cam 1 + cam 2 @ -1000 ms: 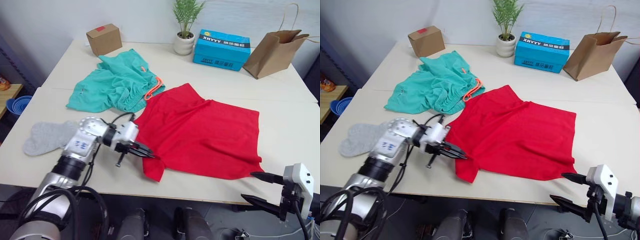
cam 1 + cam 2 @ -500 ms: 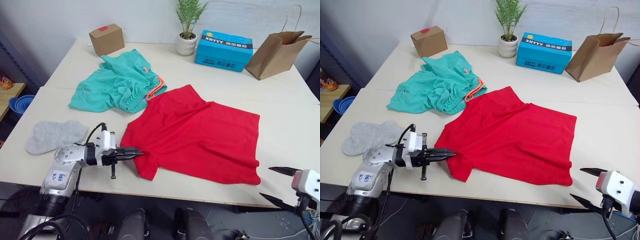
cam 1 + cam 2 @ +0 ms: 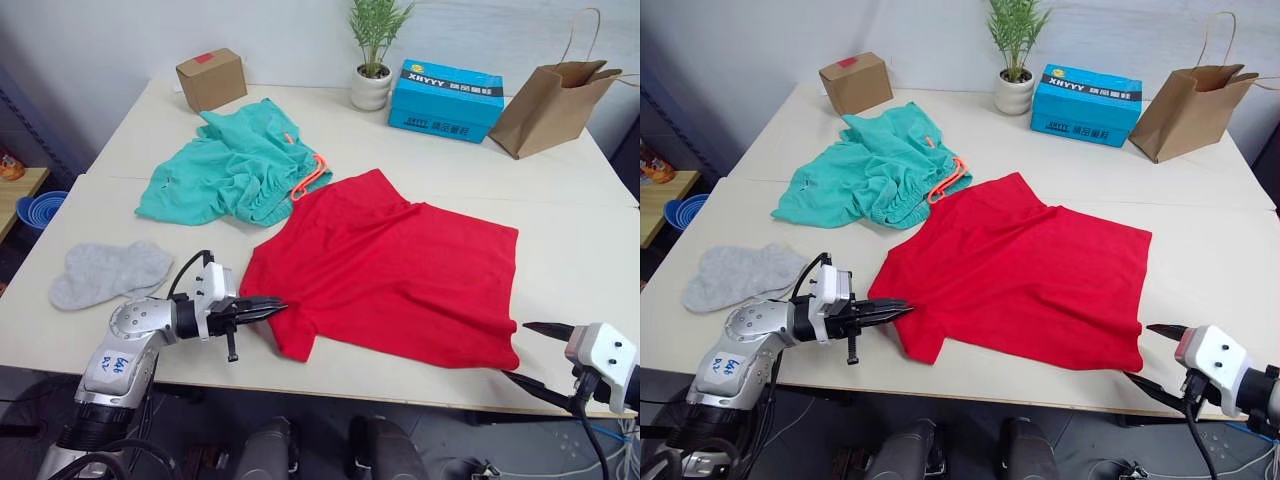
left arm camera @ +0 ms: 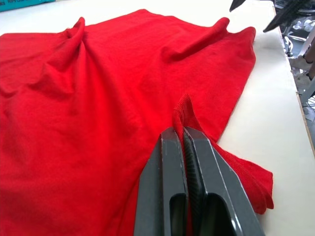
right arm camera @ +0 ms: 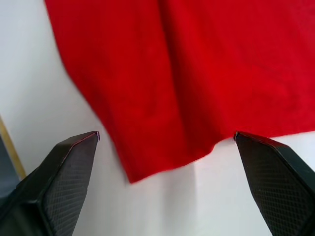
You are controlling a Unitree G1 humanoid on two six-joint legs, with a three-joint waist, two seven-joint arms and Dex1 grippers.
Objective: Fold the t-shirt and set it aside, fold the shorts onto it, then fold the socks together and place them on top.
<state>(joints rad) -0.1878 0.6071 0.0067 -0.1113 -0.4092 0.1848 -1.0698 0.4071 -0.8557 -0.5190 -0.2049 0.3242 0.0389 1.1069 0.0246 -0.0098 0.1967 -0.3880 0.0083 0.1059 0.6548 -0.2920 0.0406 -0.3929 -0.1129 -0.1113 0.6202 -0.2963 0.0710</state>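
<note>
Red cotton dominates the middle of the pale desk [image 3: 560, 200]: the plain bright red short-sleeved t-shirt [image 3: 400, 270] lies spread mostly flat, with some wrinkles and one sleeve pointing toward the back of the desk. The left gripper [image 3: 272, 308] has its two black fingers [image 4: 172, 162] pressed together on a pinch of the shirt's near-left sleeve edge, the fabric rising in a small ridge between them. The right gripper [image 3: 535, 352] sits at the desk's near-right edge, just beside the shirt's near-right corner, its fingers [image 5: 69, 162] spread wide apart and holding nothing; that corner lies between them in the right wrist view.

Behind and left of the shirt, the teal-green soft fabric shorts [image 3: 225, 170] lie crumpled, their orange-coral drawstring [image 3: 310, 175] trailing close to the shirt's sleeve. The pair of short light grey ankle socks [image 3: 105, 272] rests near the desk's left edge, apart from both garments.

Along the back of the desk stand a small brown cardboard box [image 3: 209, 78], a potted green plant in a white pot [image 3: 370, 60], a blue printed carton [image 3: 445, 98] and a brown paper bag with handles [image 3: 550, 100].
</note>
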